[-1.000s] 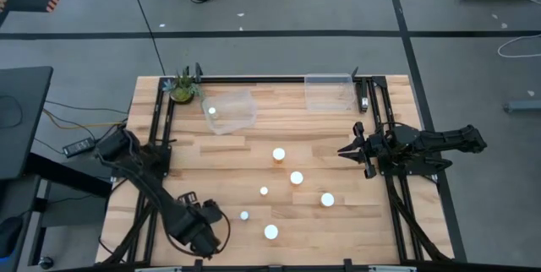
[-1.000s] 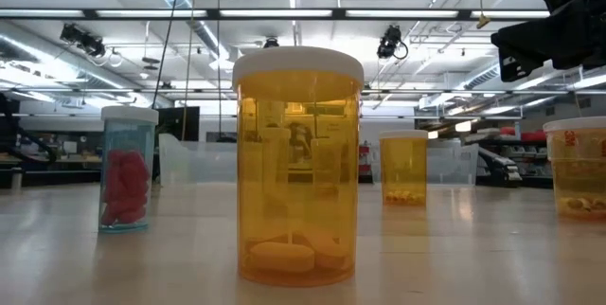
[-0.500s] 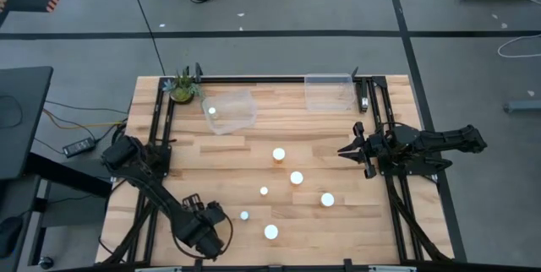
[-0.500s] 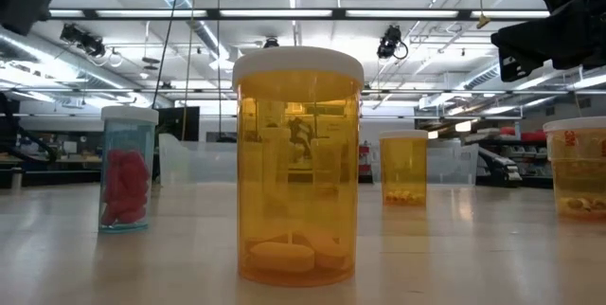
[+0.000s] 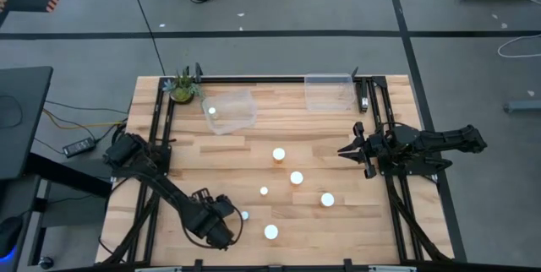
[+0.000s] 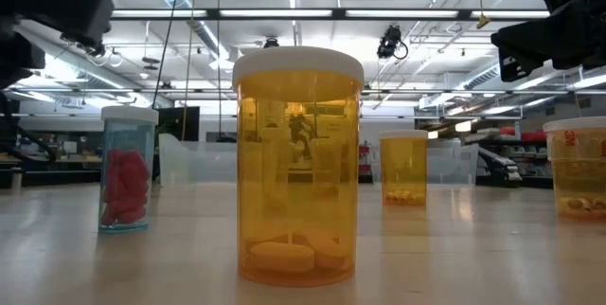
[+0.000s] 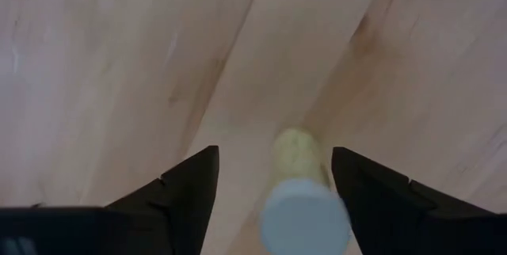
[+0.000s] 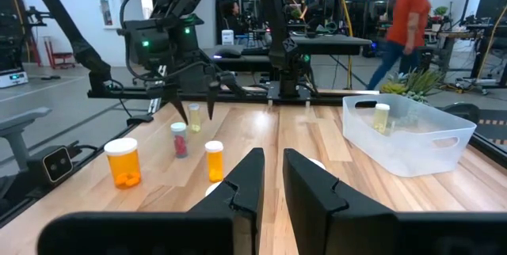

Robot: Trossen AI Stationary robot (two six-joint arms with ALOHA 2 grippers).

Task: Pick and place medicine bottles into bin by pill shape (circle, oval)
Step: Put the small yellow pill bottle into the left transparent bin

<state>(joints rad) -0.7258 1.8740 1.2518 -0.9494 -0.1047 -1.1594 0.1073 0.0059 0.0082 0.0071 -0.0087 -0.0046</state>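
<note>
Several white-capped medicine bottles stand upright on the wooden table. My left gripper is open, above the near left part. In its wrist view the fingers stand on either side of a small bottle without touching it. That bottle shows just right of the gripper. A wide orange bottle stands at the near edge. Others stand mid-table. My right gripper waits at the right, empty, fingers nearly together.
A clear bin at the far left holds one bottle. A second clear bin stands at the far right. A small plant sits at the far left corner. A person in an orange shirt walks beyond the table.
My left gripper has gone toward the table's right edge, along the near edge, up to the small bottle, and has come into the low view at the top left. The bottles have kept their places.
</note>
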